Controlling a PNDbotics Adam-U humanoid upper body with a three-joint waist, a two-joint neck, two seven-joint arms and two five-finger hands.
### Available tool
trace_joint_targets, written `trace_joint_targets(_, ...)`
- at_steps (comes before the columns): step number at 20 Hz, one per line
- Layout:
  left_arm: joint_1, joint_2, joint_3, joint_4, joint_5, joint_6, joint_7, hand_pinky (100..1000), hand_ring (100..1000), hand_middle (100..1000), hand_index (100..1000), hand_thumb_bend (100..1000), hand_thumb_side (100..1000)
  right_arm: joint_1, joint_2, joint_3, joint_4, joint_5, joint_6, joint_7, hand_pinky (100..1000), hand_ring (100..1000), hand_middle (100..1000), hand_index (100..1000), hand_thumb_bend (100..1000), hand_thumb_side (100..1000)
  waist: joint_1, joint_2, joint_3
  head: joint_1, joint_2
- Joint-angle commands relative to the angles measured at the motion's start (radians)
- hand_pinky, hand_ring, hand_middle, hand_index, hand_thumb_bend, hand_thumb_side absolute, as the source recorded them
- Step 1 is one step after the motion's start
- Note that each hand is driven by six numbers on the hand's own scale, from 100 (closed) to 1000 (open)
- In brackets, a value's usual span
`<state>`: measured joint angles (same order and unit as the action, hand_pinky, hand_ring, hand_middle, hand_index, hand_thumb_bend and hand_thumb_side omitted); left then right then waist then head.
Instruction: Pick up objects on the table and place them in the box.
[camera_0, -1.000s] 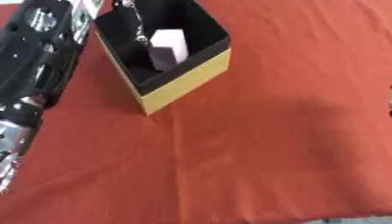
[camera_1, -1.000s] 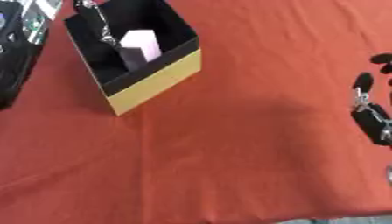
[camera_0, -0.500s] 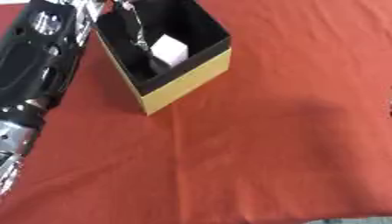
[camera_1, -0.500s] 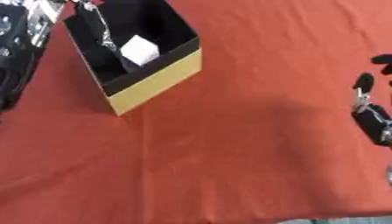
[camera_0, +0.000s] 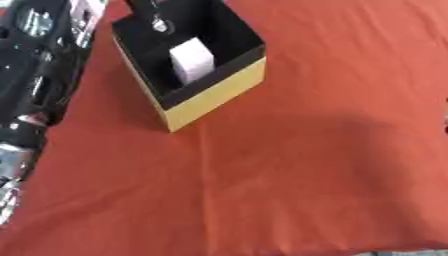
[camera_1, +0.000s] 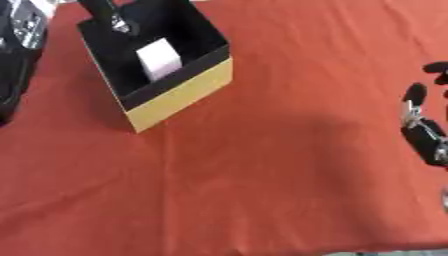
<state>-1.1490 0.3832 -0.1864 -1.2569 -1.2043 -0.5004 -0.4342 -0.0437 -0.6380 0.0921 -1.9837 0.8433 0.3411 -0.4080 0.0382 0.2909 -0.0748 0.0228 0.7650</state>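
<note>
Nearest us, we are looking across a bare stretch of red tablecloth (camera_0: 289, 175) with nothing lying loose on it that we can make out. At the right edge, our right hand (camera_1: 423, 131) is resting idle over the cloth's side, its fingers standing up relaxed and holding nothing. Further back on the left, our left arm (camera_0: 35, 75) is running up toward the far corner, and the left hand (camera_1: 103, 11) is reaching over the box (camera_0: 214, 92), a black-lined one with yellow outer walls; only a dark finger or two is showing above the rim, so we cannot tell how that hand is set. Inside the box a white block (camera_0: 192, 61) is sitting flat, near the middle and apart from those fingers. We are judging that the block is already in place, to the right of and nearer than the left hand, so the left arm is by far the closer one, and withdrawing it upward is what matters next.
</note>
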Motion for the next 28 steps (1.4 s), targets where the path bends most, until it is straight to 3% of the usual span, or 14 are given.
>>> trace_joint_targets(1,-0.008,0.041,0.014,-0.065,0.051,0.021,-0.018,806,877,868,907,648,100,-0.004,-0.023,-0.014,-0.016,0.005,-0.003,-0.002,491,473,501,693,100,100,0.001,-0.026,0.005,-0.003,0.005)
trace_joint_targets(5,0.054,0.123,0.031,-0.152,0.111,0.009,0.019,794,865,854,901,608,100,0.011,-0.025,-0.020,-0.016,0.011,0.004,-0.015,488,472,501,693,100,100,0.011,-0.032,0.051,-0.023,0.005)
trace_joint_targets(12,0.186,0.300,0.021,-0.307,0.220,0.027,0.018,797,866,848,896,579,148,0.016,-0.029,-0.021,-0.016,0.018,0.009,-0.025,491,472,502,693,100,100,0.012,-0.026,0.079,-0.023,0.005)
trace_joint_targets(22,0.374,0.547,0.073,-0.379,0.376,0.061,-0.031,808,880,848,897,507,344,0.007,-0.013,-0.017,-0.016,0.016,0.012,-0.035,491,471,501,693,100,100,-0.015,-0.004,0.105,0.018,0.005)
trace_joint_targets(28,0.446,0.608,0.104,-0.364,0.466,0.070,-0.105,818,891,855,903,466,484,0.009,0.003,-0.021,-0.016,0.015,0.019,-0.045,488,469,500,693,100,100,-0.032,0.010,0.127,0.039,0.005)
